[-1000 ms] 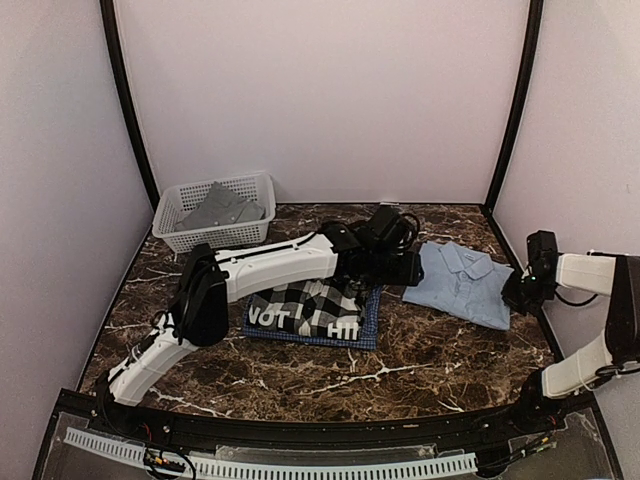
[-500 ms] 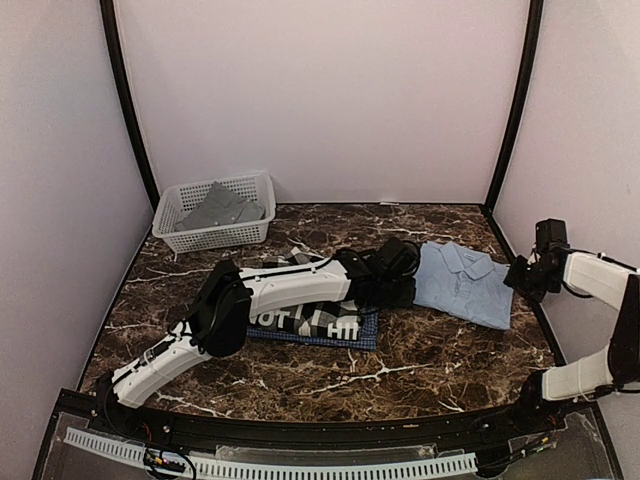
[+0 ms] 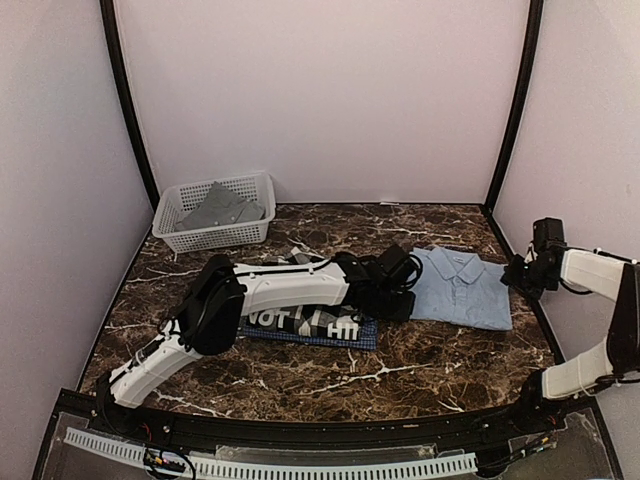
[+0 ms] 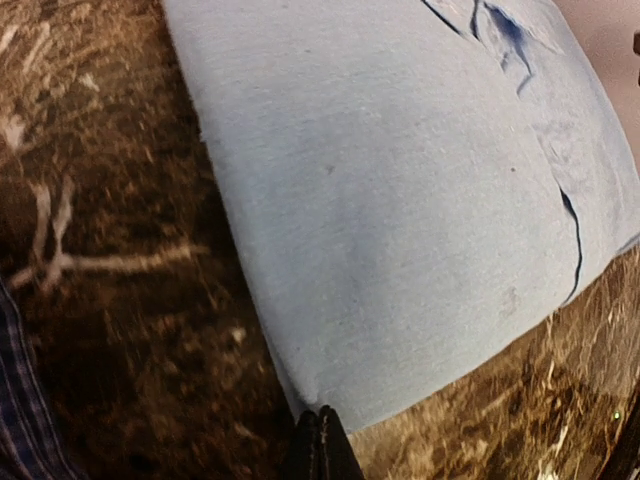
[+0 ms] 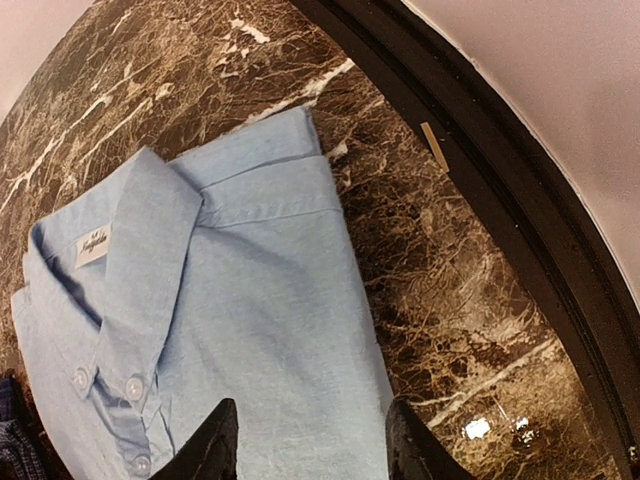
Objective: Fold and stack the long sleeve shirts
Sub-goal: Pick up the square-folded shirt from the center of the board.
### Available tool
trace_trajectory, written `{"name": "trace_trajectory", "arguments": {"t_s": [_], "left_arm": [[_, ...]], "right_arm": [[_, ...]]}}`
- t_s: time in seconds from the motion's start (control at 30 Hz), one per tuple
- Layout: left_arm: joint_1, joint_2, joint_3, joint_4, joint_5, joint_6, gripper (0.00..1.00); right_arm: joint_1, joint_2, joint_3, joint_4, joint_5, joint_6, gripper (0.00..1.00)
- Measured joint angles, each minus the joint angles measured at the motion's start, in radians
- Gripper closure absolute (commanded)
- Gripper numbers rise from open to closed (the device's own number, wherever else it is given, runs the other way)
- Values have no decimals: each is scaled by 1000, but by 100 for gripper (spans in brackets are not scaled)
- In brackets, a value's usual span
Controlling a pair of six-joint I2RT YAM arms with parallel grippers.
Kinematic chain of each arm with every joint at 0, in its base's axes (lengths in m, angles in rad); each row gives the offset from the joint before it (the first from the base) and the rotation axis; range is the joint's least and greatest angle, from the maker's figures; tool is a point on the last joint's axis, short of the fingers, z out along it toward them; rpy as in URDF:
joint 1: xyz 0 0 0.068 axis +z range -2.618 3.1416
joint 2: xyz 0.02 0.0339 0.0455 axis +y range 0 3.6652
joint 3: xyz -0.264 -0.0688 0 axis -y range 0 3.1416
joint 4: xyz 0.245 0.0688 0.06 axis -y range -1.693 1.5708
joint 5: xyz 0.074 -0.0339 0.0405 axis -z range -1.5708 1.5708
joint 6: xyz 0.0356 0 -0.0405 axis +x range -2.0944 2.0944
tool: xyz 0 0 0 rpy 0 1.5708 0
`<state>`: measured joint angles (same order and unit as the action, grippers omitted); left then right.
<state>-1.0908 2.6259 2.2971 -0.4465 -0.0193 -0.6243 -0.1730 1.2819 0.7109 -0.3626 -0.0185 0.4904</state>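
A folded light blue shirt [image 3: 465,290], collar to the rear, lies flat on the right half of the marble table. My left gripper [image 3: 407,306] reaches across to its near-left corner, and in the left wrist view the fingertips [image 4: 320,432] are shut on that corner of the blue cloth [image 4: 400,200]. My right gripper [image 3: 522,272] hangs open just above the shirt's right edge [image 5: 300,300], fingers [image 5: 214,440] apart with nothing held. A black-and-white checked shirt [image 3: 305,320] lies folded on a dark blue fine-checked one [image 3: 362,335], partly hidden under my left arm.
A white lattice basket [image 3: 180,235] at the back left holds a grey shirt [image 3: 222,208]. Black frame rails [image 5: 480,150] run along the table's right edge close to my right gripper. Pale walls enclose the table on three sides.
The left gripper dropped to the blue shirt's near-left corner and closed. The right gripper opened and drew back to the right edge. The shirt now lies squarer to the table.
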Motion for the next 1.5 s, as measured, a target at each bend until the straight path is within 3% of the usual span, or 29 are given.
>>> {"name": "trace_trajectory", "arguments": {"t_s": [0.13, 0.37, 0.53, 0.8, 0.97, 1.13, 1.5], "left_arm": [[-32, -71, -87, -49, 54, 13, 99], [-66, -118, -133, -115, 98, 30, 65], [-61, -119, -95, -136, 53, 38, 55], [-13, -122, -74, -136, -50, 22, 49], [25, -85, 34, -131, -76, 15, 47], [41, -28, 114, -116, -79, 15, 46], [32, 48, 126, -100, -60, 8, 50]], "right_arm": [[0, 9, 0, 17, -1, -7, 51], [0, 44, -18, 72, -61, -44, 49], [0, 102, -26, 94, -90, -72, 48], [0, 195, -34, 153, -89, -84, 48], [0, 218, -45, 194, -85, -85, 49], [1, 222, -58, 237, -85, -85, 50], [49, 229, -66, 273, -67, -59, 54]]}}
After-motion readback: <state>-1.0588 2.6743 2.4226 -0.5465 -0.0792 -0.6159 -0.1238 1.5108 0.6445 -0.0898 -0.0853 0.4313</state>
